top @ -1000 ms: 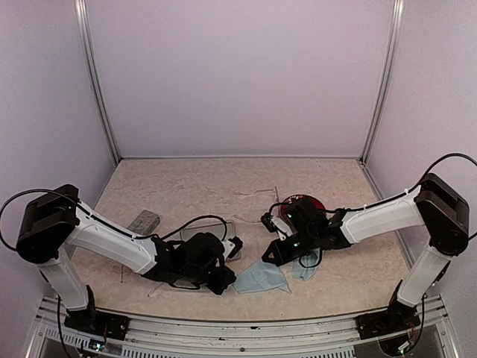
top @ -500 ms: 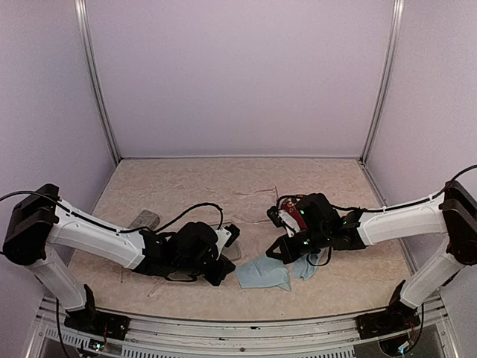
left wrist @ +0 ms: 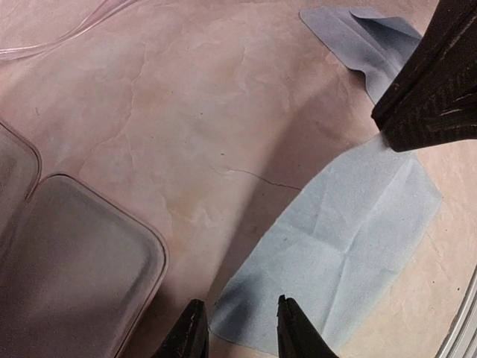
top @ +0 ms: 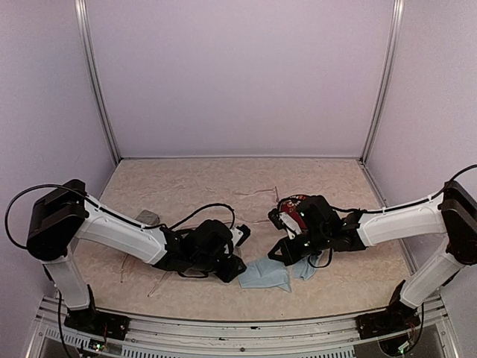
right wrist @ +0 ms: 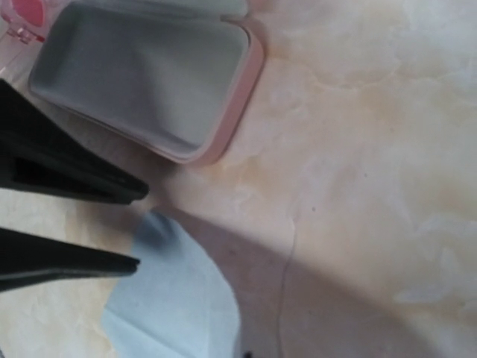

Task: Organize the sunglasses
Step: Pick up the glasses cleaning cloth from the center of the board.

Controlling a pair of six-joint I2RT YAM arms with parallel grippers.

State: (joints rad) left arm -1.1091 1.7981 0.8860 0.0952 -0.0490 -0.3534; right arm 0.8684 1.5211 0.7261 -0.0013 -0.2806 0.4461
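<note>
Looks like cloth duty first: left end effector slightly parted over one corner of the blue cloth, right end effector pinched together at the opposite edge, probably to spread it flat. Can't tell whether actually nipping fabric. Spotted the red-pink sunglasses beside the open pink case, the clear pair near the grey case, both on the surface. No readable writing anywhere.
</note>
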